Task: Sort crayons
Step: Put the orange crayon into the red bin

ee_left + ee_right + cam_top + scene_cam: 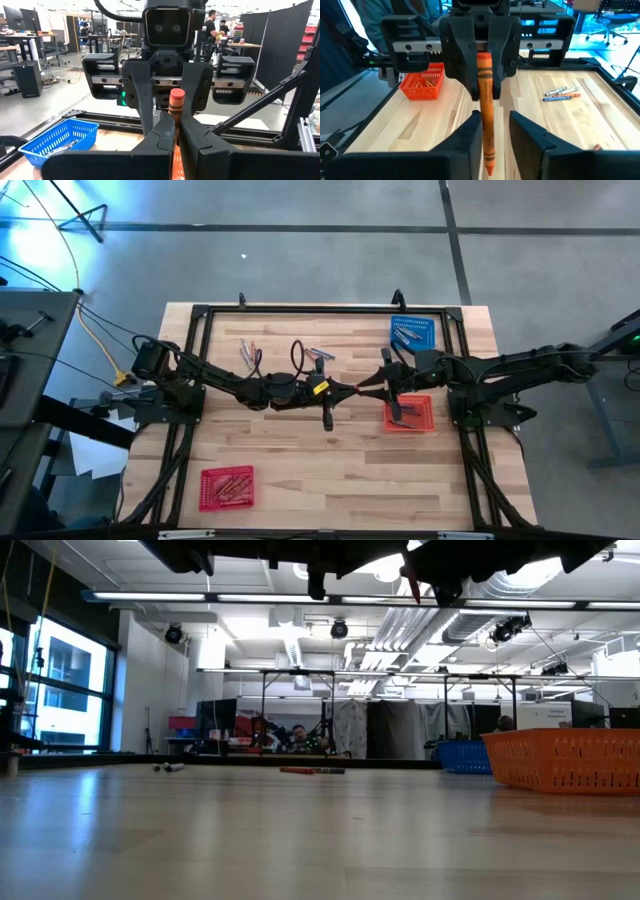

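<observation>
While the left gripper (176,131) pinches the orange crayon (485,105) above the tabletop's middle, its long axis runs between the right gripper's (495,125) spread fingers.

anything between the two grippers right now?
An orange crayon: left gripper shut on one end, other end between the right gripper's parted fingers. Right wrist view shows it.

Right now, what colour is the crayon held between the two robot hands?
Orange, with a darker printed band on its wrapper. The crayon shows best in the right wrist view.
</observation>
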Controlling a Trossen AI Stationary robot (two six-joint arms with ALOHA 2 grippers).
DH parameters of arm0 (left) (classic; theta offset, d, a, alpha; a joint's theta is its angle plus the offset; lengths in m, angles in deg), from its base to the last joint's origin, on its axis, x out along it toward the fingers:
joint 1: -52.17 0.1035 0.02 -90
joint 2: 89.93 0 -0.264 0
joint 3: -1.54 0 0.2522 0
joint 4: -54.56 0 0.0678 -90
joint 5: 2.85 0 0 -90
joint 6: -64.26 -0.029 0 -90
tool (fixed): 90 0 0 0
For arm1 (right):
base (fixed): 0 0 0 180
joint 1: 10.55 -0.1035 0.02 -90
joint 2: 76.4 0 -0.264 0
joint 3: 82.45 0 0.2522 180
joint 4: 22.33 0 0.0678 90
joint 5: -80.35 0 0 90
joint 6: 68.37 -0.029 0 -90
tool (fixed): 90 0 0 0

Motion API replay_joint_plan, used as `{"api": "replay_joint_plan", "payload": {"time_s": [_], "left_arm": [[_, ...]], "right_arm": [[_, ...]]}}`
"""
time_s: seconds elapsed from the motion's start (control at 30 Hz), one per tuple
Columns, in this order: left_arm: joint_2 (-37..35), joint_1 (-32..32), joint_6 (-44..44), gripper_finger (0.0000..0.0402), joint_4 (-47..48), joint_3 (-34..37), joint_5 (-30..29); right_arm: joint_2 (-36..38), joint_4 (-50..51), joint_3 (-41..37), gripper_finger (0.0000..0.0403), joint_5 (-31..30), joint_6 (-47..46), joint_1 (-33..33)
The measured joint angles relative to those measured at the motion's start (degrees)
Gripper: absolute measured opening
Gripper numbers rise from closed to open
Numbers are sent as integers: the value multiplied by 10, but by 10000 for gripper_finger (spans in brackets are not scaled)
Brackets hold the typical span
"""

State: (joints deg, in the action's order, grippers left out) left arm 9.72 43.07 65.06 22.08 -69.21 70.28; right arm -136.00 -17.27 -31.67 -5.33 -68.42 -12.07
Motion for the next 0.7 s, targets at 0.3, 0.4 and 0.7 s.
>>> {"api": "replay_joint_plan", "payload": {"time_s": [0.3, 0.4, 0.7], "left_arm": [[0, -1, 0, 1, 1, 0, -1], [0, -1, -3, 1, 1, 0, -1], [-53, -20, -48, 1, 174, 0, -204]], "right_arm": [[0, 15, 0, 147, -2, 0, 0], [1, 22, 0, 157, -2, 3, 0], [74, 111, 0, 161, -46, 0, 0]]}}
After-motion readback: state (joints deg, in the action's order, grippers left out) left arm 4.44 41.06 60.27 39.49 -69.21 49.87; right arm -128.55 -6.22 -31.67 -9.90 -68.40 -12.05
